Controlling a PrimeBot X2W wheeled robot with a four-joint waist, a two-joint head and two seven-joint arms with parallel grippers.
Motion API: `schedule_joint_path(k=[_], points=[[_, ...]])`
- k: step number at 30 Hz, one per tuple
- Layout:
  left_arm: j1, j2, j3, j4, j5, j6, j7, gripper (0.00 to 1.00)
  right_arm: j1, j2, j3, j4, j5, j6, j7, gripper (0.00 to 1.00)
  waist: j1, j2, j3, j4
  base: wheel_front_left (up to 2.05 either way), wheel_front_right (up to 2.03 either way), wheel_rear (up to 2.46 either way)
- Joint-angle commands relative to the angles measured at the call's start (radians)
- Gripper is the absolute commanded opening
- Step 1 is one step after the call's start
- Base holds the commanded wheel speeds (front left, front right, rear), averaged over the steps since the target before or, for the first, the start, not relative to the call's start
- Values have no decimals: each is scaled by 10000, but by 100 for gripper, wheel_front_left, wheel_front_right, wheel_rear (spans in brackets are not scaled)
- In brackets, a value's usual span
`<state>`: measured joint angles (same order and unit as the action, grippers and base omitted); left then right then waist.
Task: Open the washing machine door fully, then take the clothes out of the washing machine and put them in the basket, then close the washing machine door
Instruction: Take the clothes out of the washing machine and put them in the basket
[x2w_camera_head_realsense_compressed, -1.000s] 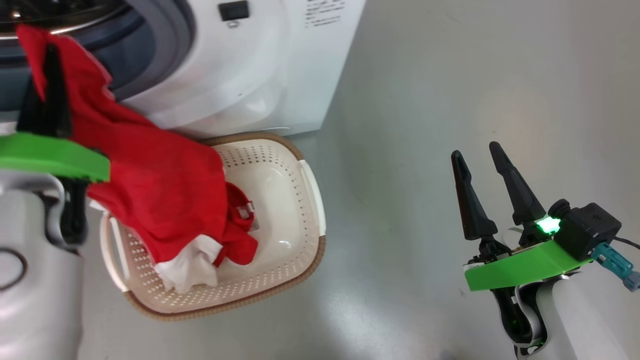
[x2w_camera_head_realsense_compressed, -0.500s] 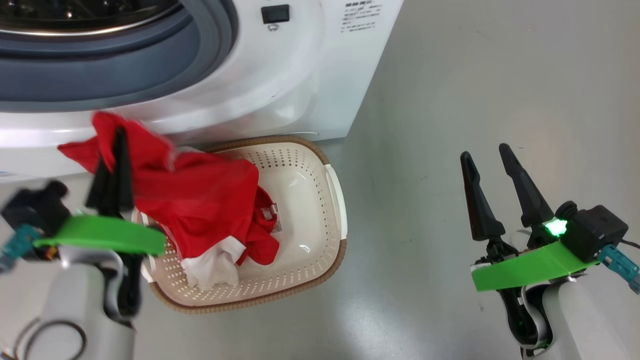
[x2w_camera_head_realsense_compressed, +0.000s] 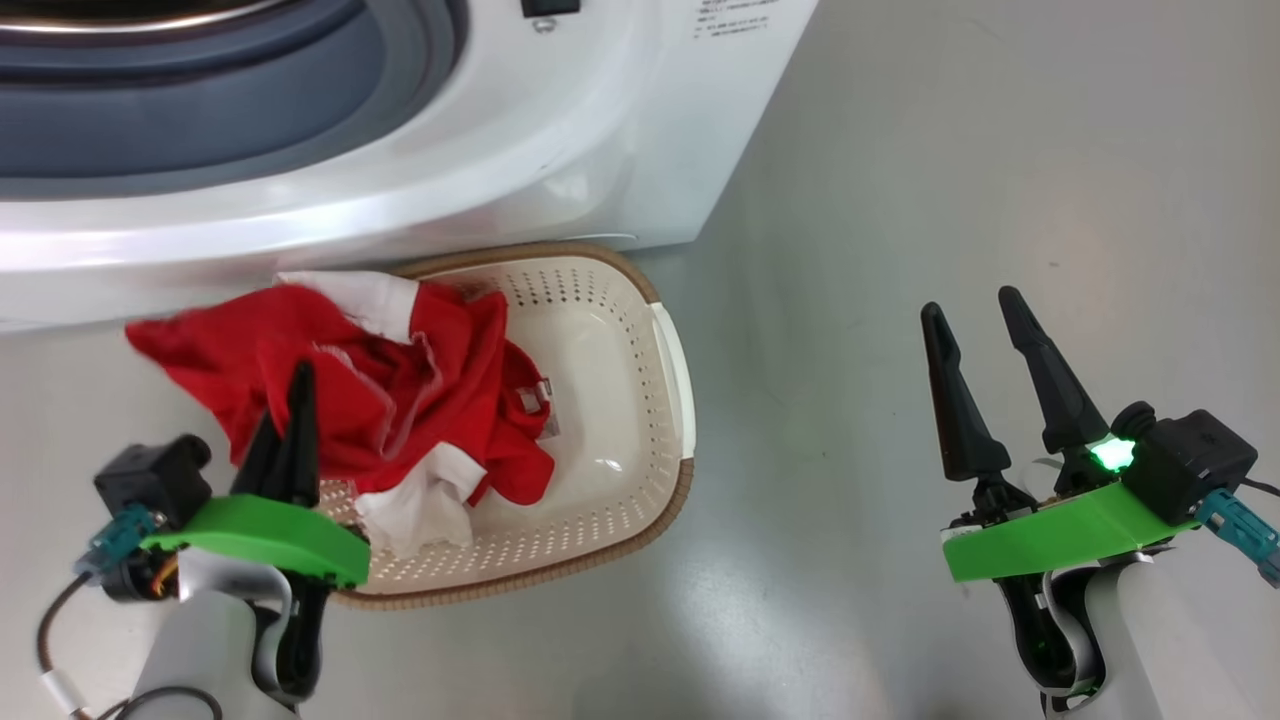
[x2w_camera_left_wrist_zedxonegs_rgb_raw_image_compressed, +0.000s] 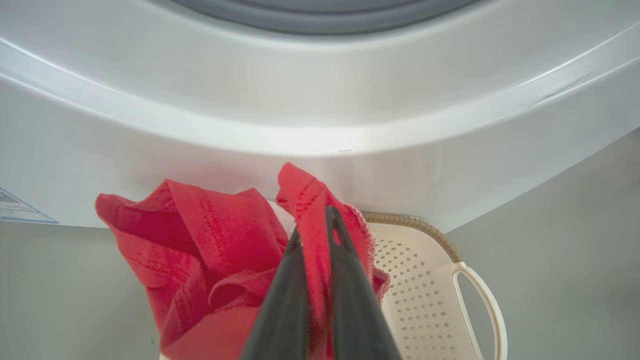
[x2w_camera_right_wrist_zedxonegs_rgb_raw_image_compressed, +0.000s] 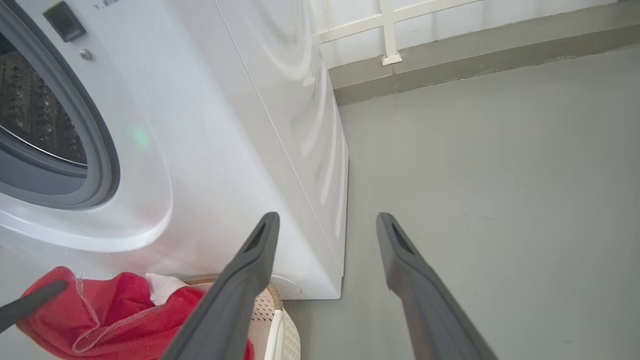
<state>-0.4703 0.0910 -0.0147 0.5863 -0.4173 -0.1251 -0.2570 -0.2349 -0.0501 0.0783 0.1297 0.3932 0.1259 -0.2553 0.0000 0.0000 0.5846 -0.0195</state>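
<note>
The red clothes (x2w_camera_head_realsense_compressed: 400, 390) with white panels lie heaped over the left half of the cream basket (x2w_camera_head_realsense_compressed: 672, 360), and part spills past its left rim. My left gripper (x2w_camera_head_realsense_compressed: 298, 372) is shut on a fold of the red clothes (x2w_camera_left_wrist_zedxonegs_rgb_raw_image_compressed: 200, 250), pinched between its fingers (x2w_camera_left_wrist_zedxonegs_rgb_raw_image_compressed: 345, 280). The basket (x2w_camera_left_wrist_zedxonegs_rgb_raw_image_compressed: 425, 280) stands on the floor against the white washing machine (x2w_camera_head_realsense_compressed: 500, 150), whose grey gasket (x2w_camera_head_realsense_compressed: 200, 120) is exposed. The washing machine door is out of view. My right gripper (x2w_camera_head_realsense_compressed: 970, 305) hovers open and empty over the floor to the right.
Bare grey floor (x2w_camera_head_realsense_compressed: 950, 150) stretches right of the machine and basket. In the right wrist view the steel drum (x2w_camera_right_wrist_zedxonegs_rgb_raw_image_compressed: 30, 110) shows inside the opening, and a wall base with a white frame (x2w_camera_right_wrist_zedxonegs_rgb_raw_image_compressed: 390, 50) runs behind. A blue label (x2w_camera_left_wrist_zedxonegs_rgb_raw_image_compressed: 15, 207) sits on the machine's lower front.
My left gripper has come down from the drum opening to the basket's left edge, carrying the red garment with it. The head camera shifted. The right gripper stayed open in place.
</note>
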Motion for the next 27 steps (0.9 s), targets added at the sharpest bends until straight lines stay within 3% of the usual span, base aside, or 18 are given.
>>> schedule_joint_path(k=[1, 21, 22, 25, 26, 27], points=[[74, 273, 228, 84, 100, -56, -48, 0, -4, -1, 254, -255, -56, 48, -65, 100, 0, 0, 154, -144, 0, 0, 0], [-1606, 731, -1177, 3219, -529, -56, -48, 0, -151, -1, 463, -474, 112, 48, -65, 100, 0, 0, 1083, -741, 0, 0, 0], [-1675, 761, -1194, 3291, -554, -56, -48, 5, -161, -1, 477, -477, 115, 48, -65, 100, 0, 0, 1102, -759, 0, 0, 0], [-1799, 800, -1242, 3426, -603, -56, -48, 33, -150, -1, 475, -472, 112, 48, -65, 100, 0, 0, 1082, -774, 0, 0, 0], [-1824, 816, -1251, 3457, -613, -56, -48, 58, -141, -1, 465, -466, 108, 48, -65, 100, 0, 0, 1069, -771, 0, 0, 0], [-1840, 827, -1243, 3481, -624, -56, -48, 95, -131, -1, 454, -459, 102, 48, -65, 100, 0, 0, 1051, -764, 0, 0, 0]])
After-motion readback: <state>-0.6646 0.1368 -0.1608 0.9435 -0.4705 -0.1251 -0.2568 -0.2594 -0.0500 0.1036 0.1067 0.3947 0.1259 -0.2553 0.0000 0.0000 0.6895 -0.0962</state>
